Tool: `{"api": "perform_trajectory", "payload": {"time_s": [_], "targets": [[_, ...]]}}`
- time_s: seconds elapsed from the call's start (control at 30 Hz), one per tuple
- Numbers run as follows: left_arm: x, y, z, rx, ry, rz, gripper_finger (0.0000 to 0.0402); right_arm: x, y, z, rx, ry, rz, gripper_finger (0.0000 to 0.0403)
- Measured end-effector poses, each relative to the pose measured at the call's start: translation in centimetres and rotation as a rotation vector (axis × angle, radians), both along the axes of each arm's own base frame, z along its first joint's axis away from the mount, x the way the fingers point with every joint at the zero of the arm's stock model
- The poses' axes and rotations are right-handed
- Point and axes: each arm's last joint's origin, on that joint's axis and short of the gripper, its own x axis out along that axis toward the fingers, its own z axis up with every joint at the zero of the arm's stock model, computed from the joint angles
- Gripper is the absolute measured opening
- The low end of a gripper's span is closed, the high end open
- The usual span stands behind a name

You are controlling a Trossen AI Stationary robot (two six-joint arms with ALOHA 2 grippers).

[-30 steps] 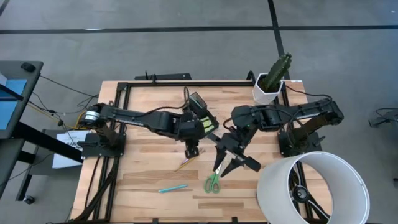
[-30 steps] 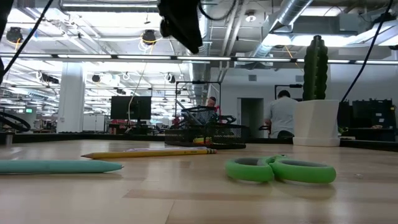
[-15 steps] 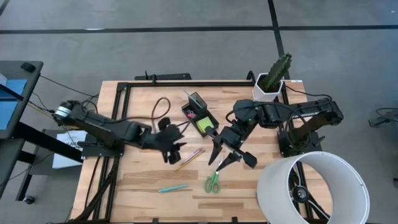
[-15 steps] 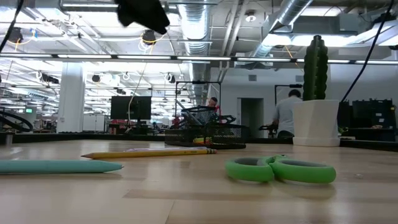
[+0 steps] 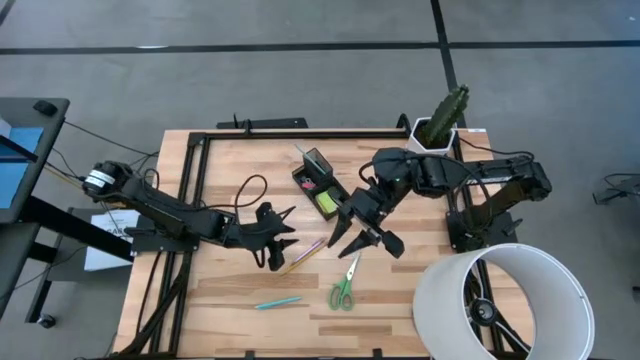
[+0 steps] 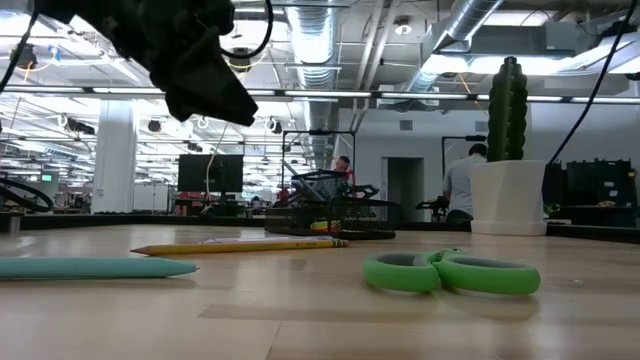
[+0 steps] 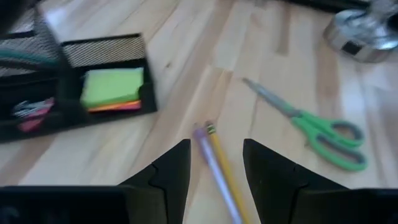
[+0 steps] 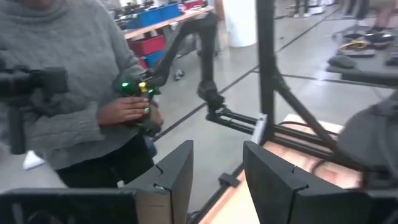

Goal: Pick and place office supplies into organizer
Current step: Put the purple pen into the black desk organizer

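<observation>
Your left pincer (image 5: 281, 240) is hanging low over the middle of the worktop (image 5: 230, 300), its fingers (image 7: 171, 171) standing apart with nothing between them, pointing down at the yellow pencil (image 7: 225, 171) and the pale purple pen (image 7: 214, 174) that are lying side by side, touching, just ahead of it. Your right pincer (image 5: 362, 237) is hovering beside the black organizer (image 5: 318, 180), above the worktop; its fingers (image 8: 174, 171) are also standing apart and gripping nothing, and its camera is looking out into the room, where a person in a grey sweater (image 8: 56, 68) is holding a small device with green lights. The organizer is sitting near the back centre of the worktop, with the lime-green sticky note pad (image 7: 112, 87) already lying in its low tray. The green-handled scissors (image 5: 343, 288) are lying flat near the front edge, well apart from the organizer, and the teal pen (image 5: 277, 302) is lying just to their left. The white pot with the cactus (image 5: 438, 130) is standing at the back right corner.
</observation>
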Motion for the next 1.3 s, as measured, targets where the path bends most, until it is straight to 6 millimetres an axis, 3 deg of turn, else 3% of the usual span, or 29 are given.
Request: {"api": "perform_trajectory", "payload": {"time_s": [0.17,0.33,0.63,1.03,1.3], "targets": [[0.9,-0.4,-2.3,-0.077,-0.028,-0.024,0.0139,0.1,-0.2,0.0,-0.016,-0.003,-0.070,0.0134],[2.3,-1.2,-5.2,-0.029,-0.057,-0.056,0.0145,0.2,-0.2,-0.1,-0.024,-0.002,-0.102,0.0133],[3.6,-2.1,-8.5,-0.006,-0.101,0.014,0.0195,0.2,-0.2,0.0,-0.023,-0.003,-0.102,0.0133],[3.5,-2.3,-12.1,0.003,-0.028,0.109,0.0209,0.2,-0.2,0.0,-0.023,-0.003,-0.102,0.0133],[3.7,-2.4,-12.7,-0.005,-0.041,0.109,0.0209,0.2,-0.2,0.0,-0.023,-0.002,-0.102,0.0133]]}}
